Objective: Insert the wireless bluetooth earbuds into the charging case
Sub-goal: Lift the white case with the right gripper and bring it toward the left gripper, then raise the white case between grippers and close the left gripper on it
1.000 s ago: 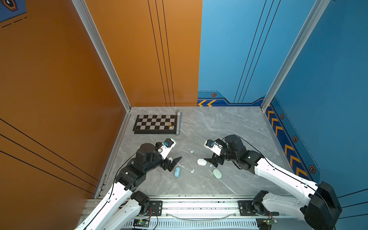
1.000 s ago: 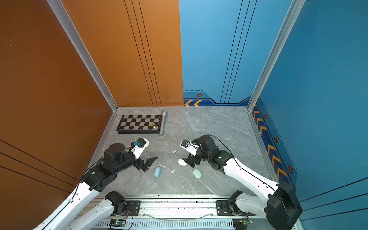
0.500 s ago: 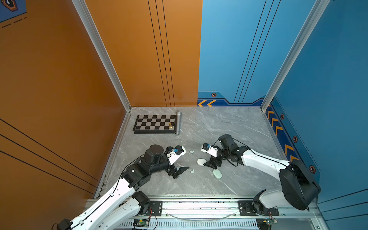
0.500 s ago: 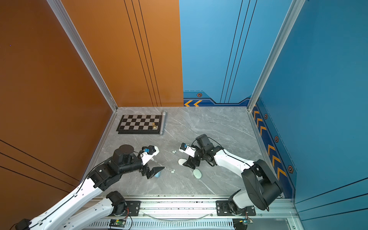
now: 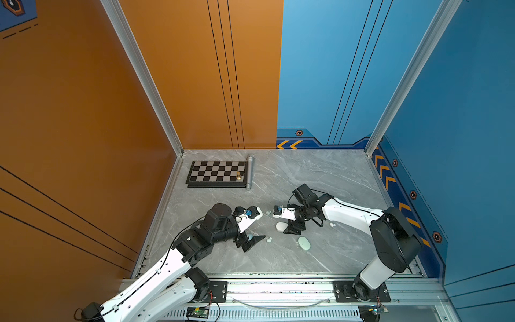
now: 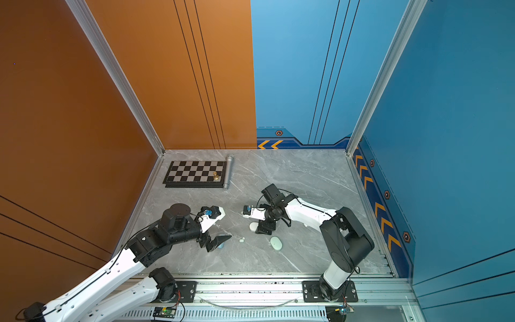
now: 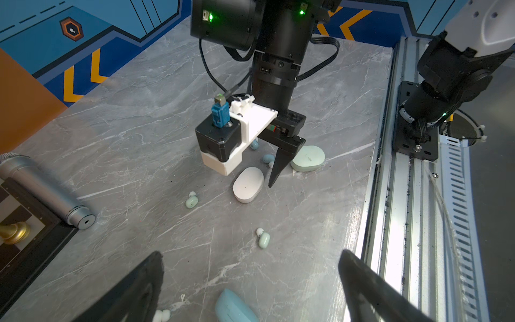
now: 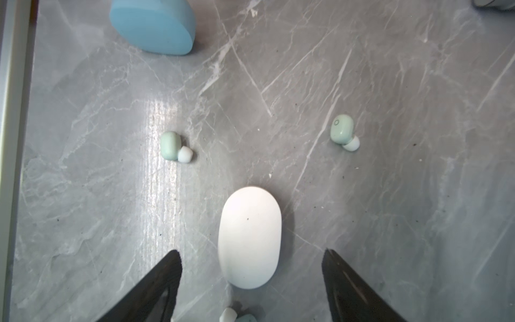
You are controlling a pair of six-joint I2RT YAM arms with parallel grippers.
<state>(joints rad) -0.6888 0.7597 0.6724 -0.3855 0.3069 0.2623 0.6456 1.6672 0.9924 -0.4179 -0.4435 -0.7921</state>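
Observation:
Three shut pebble cases lie on the grey table: white [image 5: 279, 226] [image 8: 249, 237], mint [image 5: 304, 243] [image 7: 308, 159] and blue [image 7: 235, 308] [image 8: 153, 25]. My right gripper [image 5: 292, 229] [image 8: 250, 251] is open, its fingers on either side of the white case's near end, with a gap on both sides. My left gripper [image 5: 252, 241] [image 7: 250, 253] is wide open, high over the blue case, holding nothing. Loose earbuds lie around: mint ones [image 7: 263, 239] [image 7: 191, 201] [image 8: 170, 145] [image 8: 341, 129], pale blue ones [image 7: 268, 158] behind the right gripper, a white one [image 7: 161, 315] by my left finger.
A chessboard [image 5: 217, 174] with a gold piece [image 5: 238, 175] and a silver cylinder [image 5: 249, 172] lie at the back left. The metal rail [image 5: 278, 287] runs along the table's front edge. Another white earbud [image 5: 332, 224] lies beside the right arm.
My right gripper came down over the white case and its jaws narrowed a little. My left arm swung right, bringing its open gripper over the blue case.

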